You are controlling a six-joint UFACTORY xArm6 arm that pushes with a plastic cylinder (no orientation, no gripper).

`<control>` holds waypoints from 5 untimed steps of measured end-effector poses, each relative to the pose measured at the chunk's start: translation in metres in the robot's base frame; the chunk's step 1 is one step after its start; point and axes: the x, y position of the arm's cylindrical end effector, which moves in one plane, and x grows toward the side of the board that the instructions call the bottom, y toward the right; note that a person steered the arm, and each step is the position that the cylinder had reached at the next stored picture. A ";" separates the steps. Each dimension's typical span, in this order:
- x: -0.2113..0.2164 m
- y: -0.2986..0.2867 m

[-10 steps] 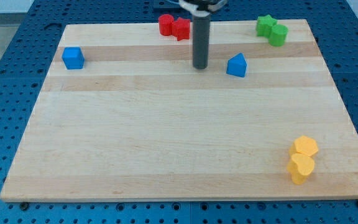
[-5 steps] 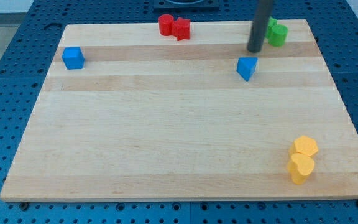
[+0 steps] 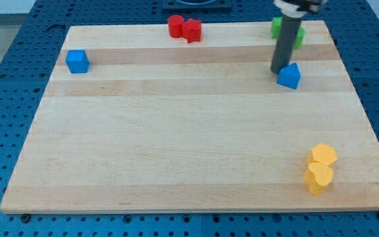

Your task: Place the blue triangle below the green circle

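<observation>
A wooden board [image 3: 176,145] is seen lying on a blue table with holes [image 3: 5,79]. The dark rod is seen standing at the far right of the board. My tip [image 3: 279,70] is placed just to the left of the blue triangle [image 3: 289,76], touching it or almost touching it. No fingers are found on this rod, so nothing can be opened, closed or gripped.

The blue triangle is found near the right edge, a little nearer than the green blocks [image 3: 297,34]. The green blocks are partly hidden behind the rod, so their shapes cannot be told.

A blue cube [image 3: 77,61] is seen far off at the left side. Two red blocks [image 3: 184,28] are placed together at the far edge. Two yellow blocks [image 3: 320,168] are set touching each other at the near right corner.
</observation>
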 end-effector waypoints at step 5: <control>0.008 -0.051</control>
